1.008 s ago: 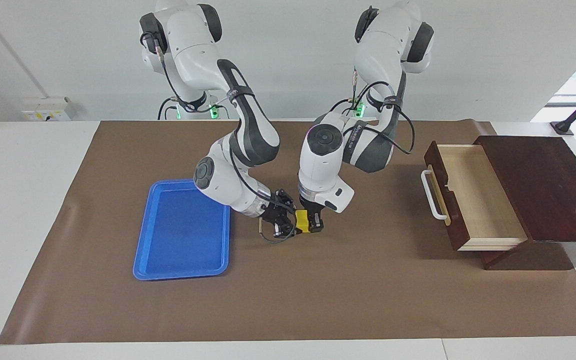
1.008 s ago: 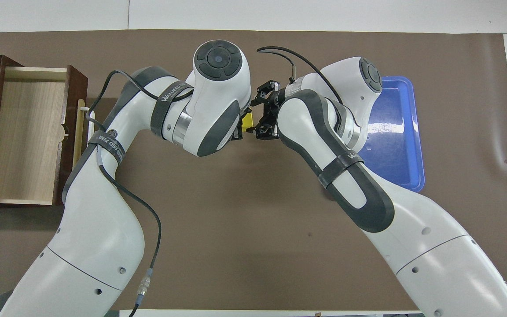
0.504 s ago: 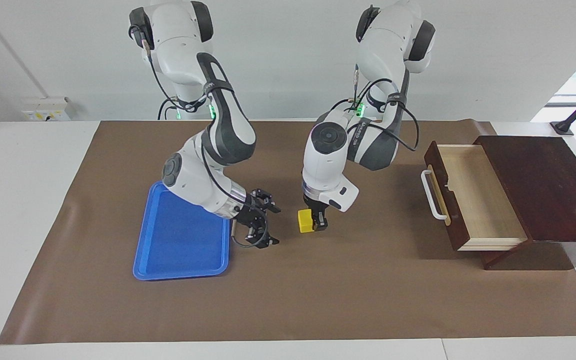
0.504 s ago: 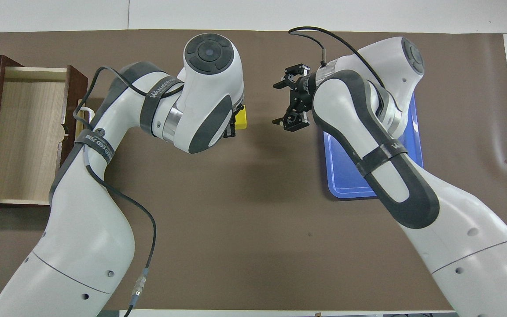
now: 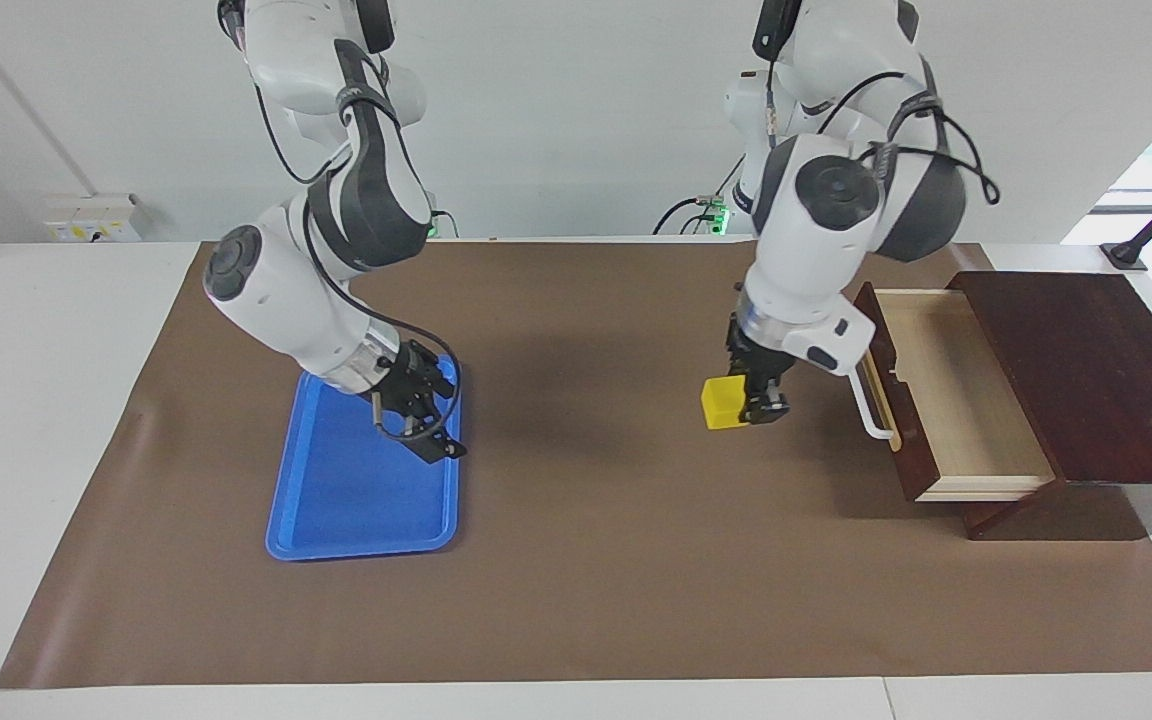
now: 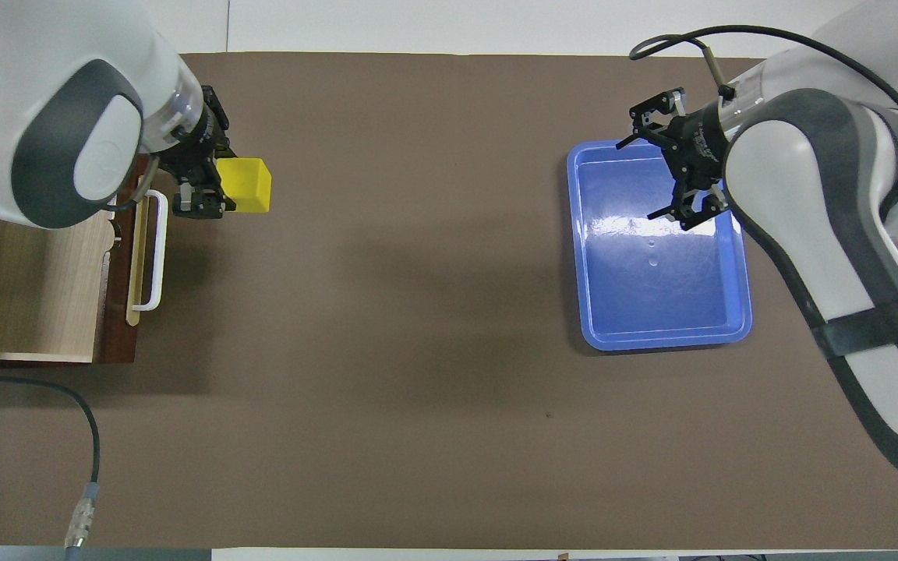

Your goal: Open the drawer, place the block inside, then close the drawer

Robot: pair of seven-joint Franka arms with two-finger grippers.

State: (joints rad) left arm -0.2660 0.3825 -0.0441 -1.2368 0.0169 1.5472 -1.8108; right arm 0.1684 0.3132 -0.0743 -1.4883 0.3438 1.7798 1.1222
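My left gripper (image 5: 748, 402) is shut on the block (image 5: 721, 405), a small bright yellow cube, and holds it in the air over the brown mat just in front of the drawer's white bar handle (image 5: 866, 392). The drawer (image 5: 951, 390) is pulled out of the dark brown box (image 5: 1086, 370) and its pale wood interior is bare. In the overhead view the block (image 6: 246, 185) sits at the left gripper (image 6: 219, 179), beside the handle (image 6: 154, 249) and the drawer (image 6: 44, 288). My right gripper (image 5: 426, 420) is open and empty over the blue tray (image 5: 336, 500).
The flat blue tray (image 6: 659, 296) lies on the brown mat (image 5: 586, 560) toward the right arm's end of the table, with the right gripper (image 6: 675, 167) over its part farther from the robots. The white tabletop (image 5: 36, 400) borders the mat.
The left gripper has carried the block from the middle of the mat up and across to the drawer's front. The right gripper let go of the block and drew back over the blue tray.
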